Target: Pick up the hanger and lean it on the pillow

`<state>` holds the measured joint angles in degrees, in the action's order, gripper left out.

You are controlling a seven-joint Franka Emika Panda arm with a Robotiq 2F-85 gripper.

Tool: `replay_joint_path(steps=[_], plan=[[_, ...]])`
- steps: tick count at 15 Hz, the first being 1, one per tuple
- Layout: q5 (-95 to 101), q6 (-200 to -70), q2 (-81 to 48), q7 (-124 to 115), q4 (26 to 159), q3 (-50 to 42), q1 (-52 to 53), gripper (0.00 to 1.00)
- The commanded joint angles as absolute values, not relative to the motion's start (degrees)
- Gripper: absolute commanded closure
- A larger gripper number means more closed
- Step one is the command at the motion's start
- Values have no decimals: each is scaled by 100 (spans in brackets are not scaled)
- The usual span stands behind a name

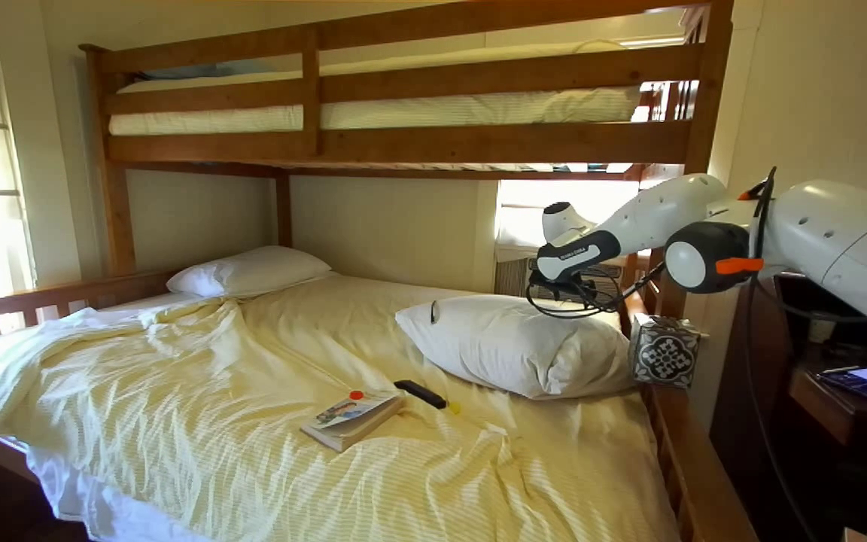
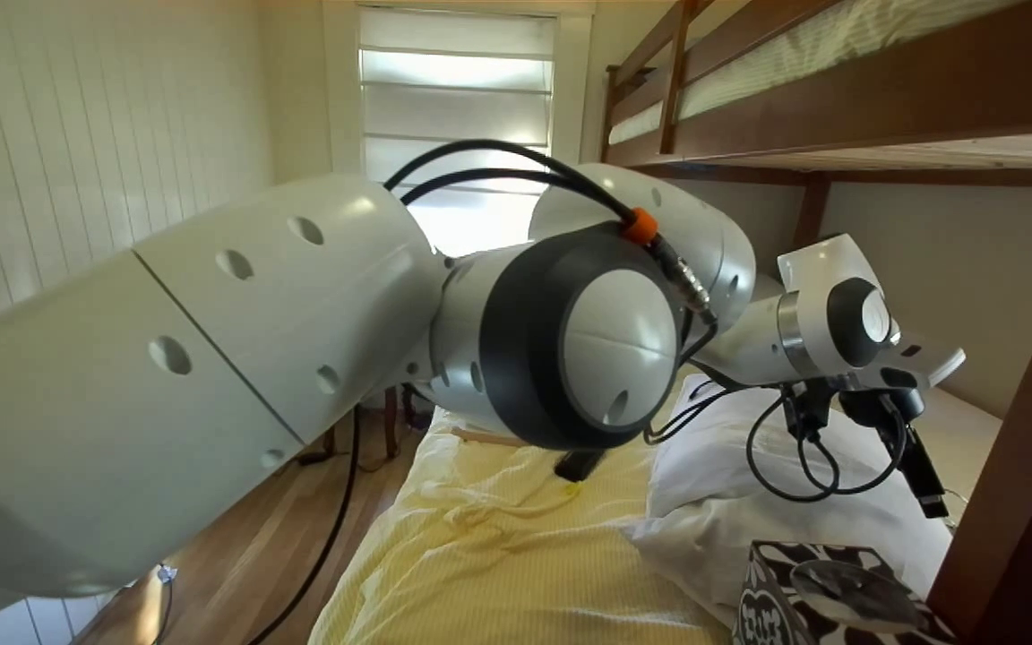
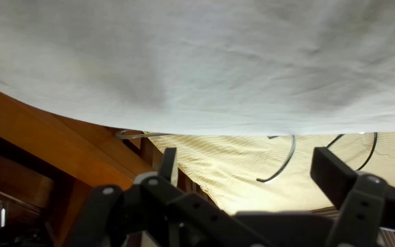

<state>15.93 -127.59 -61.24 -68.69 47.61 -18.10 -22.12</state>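
The large puffy white pillow point(image 1: 509, 342) lies on the bed near the arm. It also shows below the gripper in an exterior view point(image 2: 731, 528) and fills the top of the wrist view point(image 3: 197, 68). The hook of the hanger point(image 3: 288, 160) shows past the pillow's edge in the wrist view, over the yellow sheet. The pillow hides most of the hanger. A small dark curved piece on the pillow's left end may belong to it; I cannot tell. My gripper point(image 3: 245, 159) is open and empty, fingers wide apart with the hook seen between them; it also shows above the pillow point(image 2: 933, 506).
A book point(image 1: 352, 419) and a black remote-like bar point(image 1: 420, 394) lie on the yellow sheet. A flatter white pillow point(image 1: 253, 272) is at the far corner. A patterned box point(image 1: 664, 351) stands at the bed's wooden rail point(image 1: 693, 467). The upper bunk point(image 1: 403, 143) is overhead.
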Motion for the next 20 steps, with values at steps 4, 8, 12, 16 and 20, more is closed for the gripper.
replay_joint_path(steps=[4, 8, 12, 16, 20], plan=[[1448, -12821, -6260, -6750, 4442, -1567, -2322, 0], [1442, -12855, -6412, -6910, 4049, -1504, -2383, 0], [1563, -12819, -6710, -7196, 3633, -1640, -2403, 0], [1793, -13038, -7063, -7490, 3291, -2013, -2385, 0], [1884, -13260, -7297, -7726, 3062, -2401, -2345, 0]])
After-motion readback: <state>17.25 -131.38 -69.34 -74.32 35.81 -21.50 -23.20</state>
